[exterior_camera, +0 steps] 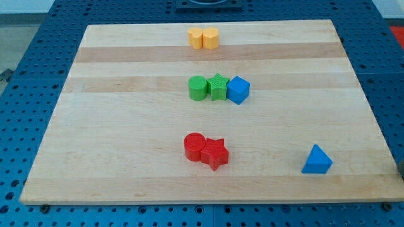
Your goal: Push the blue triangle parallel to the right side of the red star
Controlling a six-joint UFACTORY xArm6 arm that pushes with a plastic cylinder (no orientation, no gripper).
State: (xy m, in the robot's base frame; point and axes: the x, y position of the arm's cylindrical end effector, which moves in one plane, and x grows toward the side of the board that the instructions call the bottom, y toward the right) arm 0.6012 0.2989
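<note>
The blue triangle [316, 160] lies near the view's bottom right on the wooden board [126, 139]. The red star [215, 152] lies at the bottom middle, touching a red cylinder [194, 146] on its left. The triangle is well to the right of the star, slightly lower in the view. My tip does not show in the board area; only a small dark shape [400, 168] shows at the view's right edge, and I cannot tell whether it is the rod.
A green cylinder [198, 87], a green star [218, 86] and a blue cube-like block [238, 89] stand in a row at the middle. Two yellow-orange blocks [203, 38] sit side by side at the top. Blue pegboard surrounds the board.
</note>
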